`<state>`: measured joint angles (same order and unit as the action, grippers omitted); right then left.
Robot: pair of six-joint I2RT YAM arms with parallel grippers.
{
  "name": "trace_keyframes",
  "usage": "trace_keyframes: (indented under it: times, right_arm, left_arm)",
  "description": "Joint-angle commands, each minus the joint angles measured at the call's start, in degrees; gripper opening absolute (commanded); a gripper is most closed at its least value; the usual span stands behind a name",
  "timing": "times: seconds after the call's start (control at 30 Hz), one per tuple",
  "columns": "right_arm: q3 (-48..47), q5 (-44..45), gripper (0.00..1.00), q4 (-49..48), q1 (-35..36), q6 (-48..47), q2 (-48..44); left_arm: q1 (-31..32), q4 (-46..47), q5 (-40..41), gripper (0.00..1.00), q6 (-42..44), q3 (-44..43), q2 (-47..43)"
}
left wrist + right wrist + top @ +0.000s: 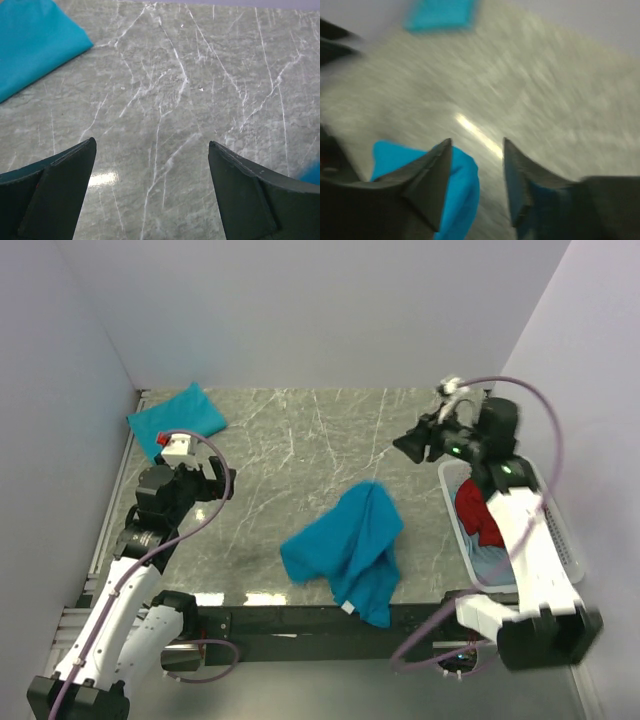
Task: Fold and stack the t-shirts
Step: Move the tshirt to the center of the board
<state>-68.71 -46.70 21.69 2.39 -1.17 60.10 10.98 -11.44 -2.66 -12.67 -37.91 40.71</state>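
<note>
Now: crumpled shirt [350,550] lies at the table's [300,430] near edge, folded shirt [177,415] in the far left corner; left hand [152,145] and right hand [477,142] both hover released and empty, so the step is probably spreading the crumpled shirt, which calls for gripping two corners.
</note>
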Motion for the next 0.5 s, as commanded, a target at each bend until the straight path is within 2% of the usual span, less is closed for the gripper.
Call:
trace_keyframes:
  times: [0.0, 0.13, 0.17, 0.23, 0.27, 0.3, 0.37, 0.47]
  right_arm:
    - [5.5, 19.4, 0.57, 3.3, 0.7, -11.2, 9.1]
    - [8.2, 14.0, 0.71, 7.0, 0.6, -19.9, 9.3]
    - [8.7, 10.4, 0.73, 10.6, 0.7, -25.6, 8.8]
    - [9.4, -2.7, 0.73, 18.0, 1.0, -35.9, 8.3]
    - [9.9, -7.0, 0.72, 29.3, 1.3, -53.1, 8.5]
    - [12.0, -12.8, 0.72, 35.0, 1.6, -63.0, 8.5]
    - [15.3, -13.9, 0.72, 41.2, 3.3, -77.3, 8.4]
    - [20.3, -8.0, 0.72, 35.6, 7.1, -74.9, 6.4]
  left_arm:
    - [0.2, 1.4, -0.6, 0.99, 1.3, -0.1, 0.9]
    - [0.3, 2.6, -7.3, 0.99, 2.0, 0.2, 2.0]
    - [0.3, 4.2, -14.2, 0.99, 2.3, 0.8, 2.6]
    - [0.4, 5.4, -22.7, 0.99, 3.3, 1.2, 3.7]
    - [0.7, 6.2, -26.6, 0.99, 3.8, 1.8, 4.9]
    - [1.3, 8.3, -33.8, 0.99, 4.3, 2.3, 5.3]
    - [4.5, 9.9, -36.5, 0.99, 6.1, 3.8, 5.9]
    - [11.7, 11.0, -38.5, 0.99, 12.0, 6.7, 4.1]
